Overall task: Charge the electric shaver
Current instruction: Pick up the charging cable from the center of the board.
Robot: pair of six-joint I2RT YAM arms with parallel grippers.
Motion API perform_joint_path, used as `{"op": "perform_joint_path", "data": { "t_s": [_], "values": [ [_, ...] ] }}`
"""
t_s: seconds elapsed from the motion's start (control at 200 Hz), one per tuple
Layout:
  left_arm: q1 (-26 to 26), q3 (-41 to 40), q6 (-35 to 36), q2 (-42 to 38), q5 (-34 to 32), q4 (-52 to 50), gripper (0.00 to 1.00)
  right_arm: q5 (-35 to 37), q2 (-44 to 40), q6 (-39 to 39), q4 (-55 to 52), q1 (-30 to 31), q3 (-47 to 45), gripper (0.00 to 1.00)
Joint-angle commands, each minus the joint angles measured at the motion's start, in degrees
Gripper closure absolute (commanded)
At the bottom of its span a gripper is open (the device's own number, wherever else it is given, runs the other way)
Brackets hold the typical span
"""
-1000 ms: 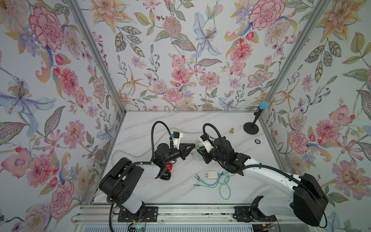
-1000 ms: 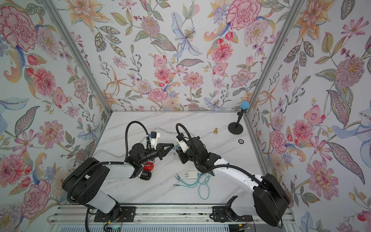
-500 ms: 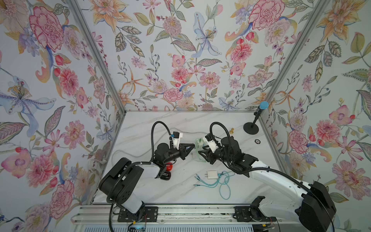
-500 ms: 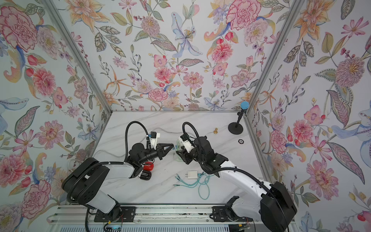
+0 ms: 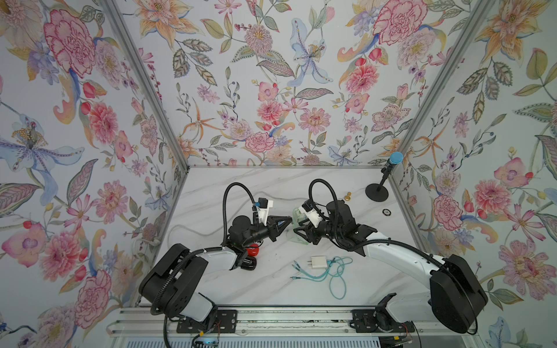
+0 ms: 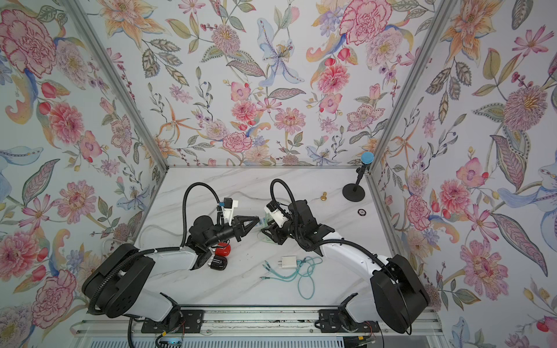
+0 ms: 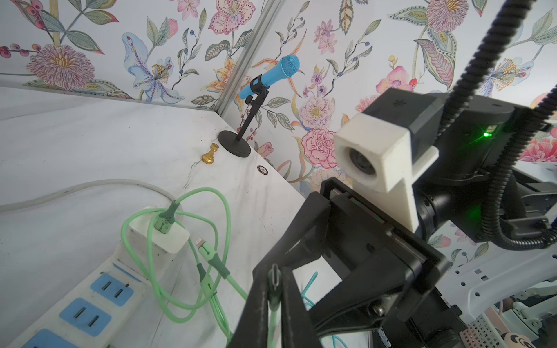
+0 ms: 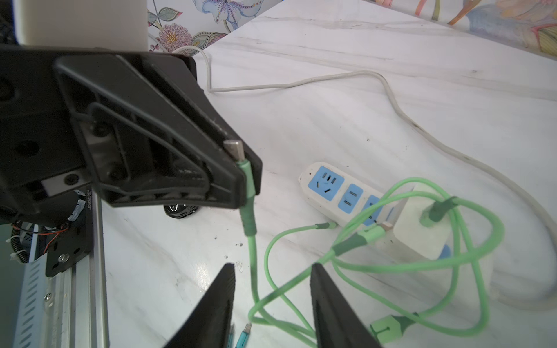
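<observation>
Hidden bits first. The electric shaver (image 6: 221,249) is mostly buried under the left arm's wrist, well behind the left gripper (image 5: 288,221). Only a glossy red rounded part and a black rounded end show in both top views. In the right wrist view a dark rounded bit peeks out under the left gripper's body; can't tell if it's the shaver. The power strip (image 8: 325,183) sits below and between the two grippers. They cover nearly all of it in the top views, and the left wrist view cuts it off.

Left gripper: jaws pinched narrow on the green cable (image 8: 452,265), right behind its metal USB-C plug (image 8: 233,149). The plug tip pokes out past the tips, touching nothing.

Right gripper (image 8: 271,301): jaws partway apart, gripping nothing. A green strand crosses the gap but looks to lie on the tabletop (image 5: 205,186) underneath.

Materials:
- Green cable: matte, rubbery, multi-head, darker strain reliefs, in loose loops. It's plugged into a boxy white charger brick (image 8: 419,232) seated in the strip just ahead of the right gripper.
- Power strip: white plastic with blue socket faces.
- Tabletop: white marble-look.

On the near side of the right gripper, beside its arm, lie a second white charger (image 5: 318,261) and a thin teal cable (image 5: 337,280), loose. Far beyond the right gripper, in the corner, stands a blue mic (image 7: 280,70) on a black stand, with a brass pawn (image 7: 210,153) near it.
</observation>
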Motion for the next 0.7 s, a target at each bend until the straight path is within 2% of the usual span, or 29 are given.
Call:
{"op": "perform_joint_path", "data": {
  "t_s": [0.0, 0.515, 0.696],
  "values": [
    [-0.1, -0.5, 1.2, 0.0, 1.1, 0.4, 1.00, -1.4, 0.7, -1.4, 2.0, 0.4, 1.9, 0.56],
    [-1.1, -0.4, -0.4, 2.7, 1.8, 4.0, 1.00, -0.7, 4.0, -0.8, 4.7, 1.5, 4.2, 0.68],
    [-1.1, -0.4, -0.2, 2.5, 1.9, 3.7, 1.00, -0.7, 4.1, -0.7, 4.6, 1.8, 4.2, 0.80]
  ]
}}
